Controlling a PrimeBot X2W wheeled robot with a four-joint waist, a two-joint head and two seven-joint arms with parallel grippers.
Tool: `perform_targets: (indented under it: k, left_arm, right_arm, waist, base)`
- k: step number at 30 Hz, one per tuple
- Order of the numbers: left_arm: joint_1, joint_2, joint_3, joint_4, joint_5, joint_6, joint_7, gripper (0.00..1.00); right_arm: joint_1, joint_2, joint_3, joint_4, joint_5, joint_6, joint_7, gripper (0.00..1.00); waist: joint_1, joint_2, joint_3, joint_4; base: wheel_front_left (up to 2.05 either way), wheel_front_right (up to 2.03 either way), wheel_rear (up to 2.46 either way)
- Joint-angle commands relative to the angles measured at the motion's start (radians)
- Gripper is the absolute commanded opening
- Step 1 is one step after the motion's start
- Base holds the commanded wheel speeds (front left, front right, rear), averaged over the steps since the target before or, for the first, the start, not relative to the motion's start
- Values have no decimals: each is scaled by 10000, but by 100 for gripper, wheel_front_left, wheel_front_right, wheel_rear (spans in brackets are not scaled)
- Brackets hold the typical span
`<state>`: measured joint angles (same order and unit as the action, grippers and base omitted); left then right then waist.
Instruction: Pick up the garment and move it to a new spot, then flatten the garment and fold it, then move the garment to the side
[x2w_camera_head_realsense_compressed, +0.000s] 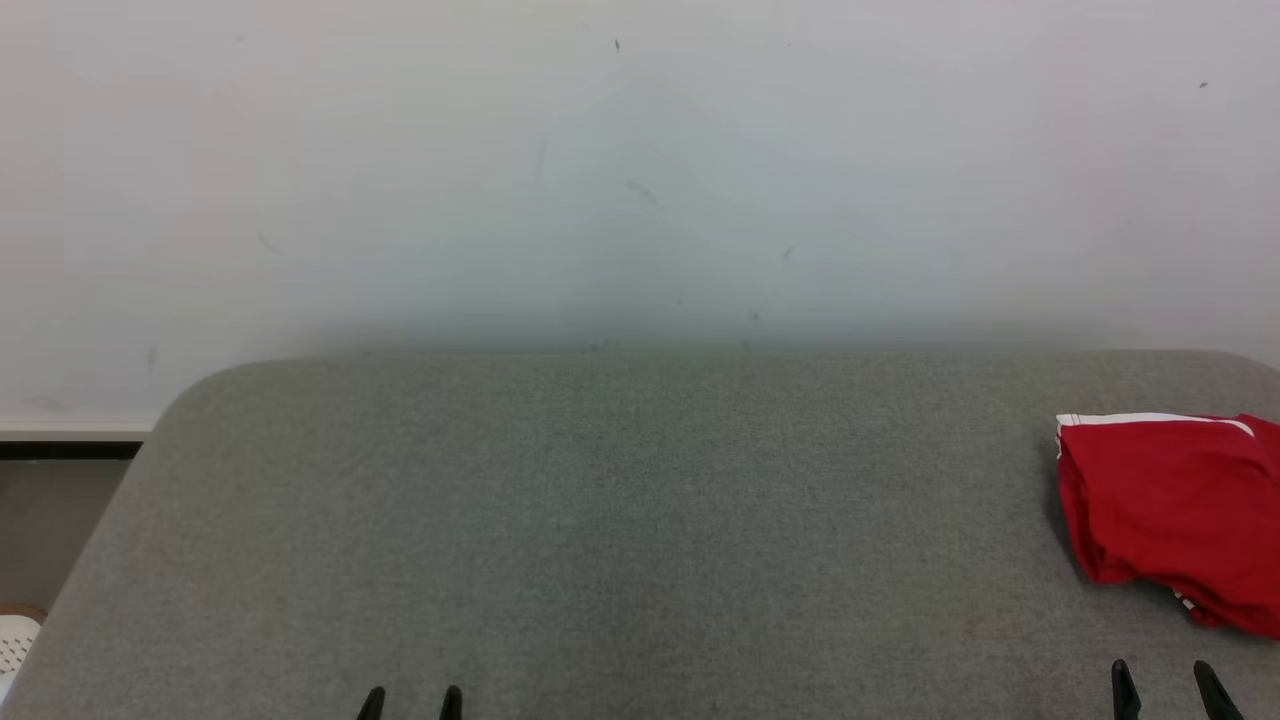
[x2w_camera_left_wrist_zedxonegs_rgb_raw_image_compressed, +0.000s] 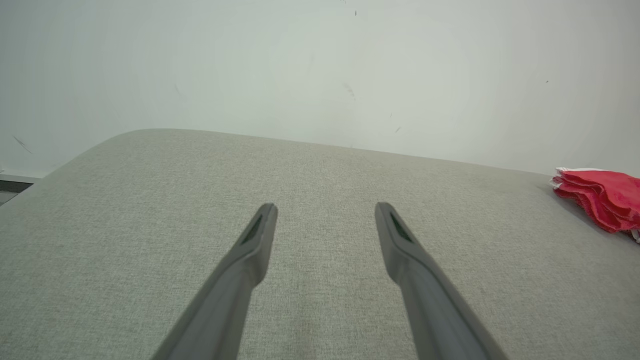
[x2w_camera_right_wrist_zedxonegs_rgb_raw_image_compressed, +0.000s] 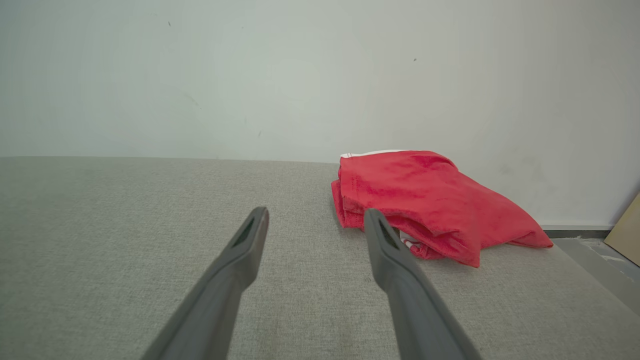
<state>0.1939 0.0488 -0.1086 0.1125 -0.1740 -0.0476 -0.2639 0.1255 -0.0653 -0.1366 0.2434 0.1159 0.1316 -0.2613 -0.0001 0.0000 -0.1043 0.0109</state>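
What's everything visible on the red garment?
The red garment is a soft, jersey-looking piece with white trim along its far edge and a stitched hem. It lies loosely folded in several layers, rumpled rather than flat, with a bit of white showing under the near side. It rests on the grey fabric-covered table near its right end. The open right gripper is short of it and not touching; only the table touches it.

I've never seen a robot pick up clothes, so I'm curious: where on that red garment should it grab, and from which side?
Probably the layered edge of the red garment that faces the middle of the table. The bundle lies loosely folded with its layers stacked there, so the open right gripper, nearest to it, could come from the near-left, low, and pinch them together.
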Motion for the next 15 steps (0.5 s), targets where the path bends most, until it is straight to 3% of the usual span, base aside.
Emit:
perform_targets:
  k: [1,3,4,8,15]
  left_arm:
    - [123,40,16,-2,37,8,2,100]
    - [133,40,-10,16,104,-13,2,100]
    - [9,-2,-19,38,1,-4,0,0]
    - [80,-21,-52,341,-106,-6,14,0]
    - [-215,37,102,409,-1566,-77,322,0]
  right_arm:
    - [135,7,-23,-36,-36,-23,-40,100]
    - [137,24,-48,-54,-64,-23,-40,100]
    - [0,23,-12,11,-18,0,2,0]
    - [-8,113,-15,367,63,2,89,0]
    - [-309,113,-72,396,1495,1,523,0]
  waist:
    - [1,0,-8,2]
    - [1,0,-17,15]
    - [1,0,-17,9]
    - [1,0,-13,5]
    - [1,0,48,-3]
  base:
    - [0,0,0]
    - [0,0,0]
    - [0,0,0]
    - [0,0,0]
    - [0,0,0]
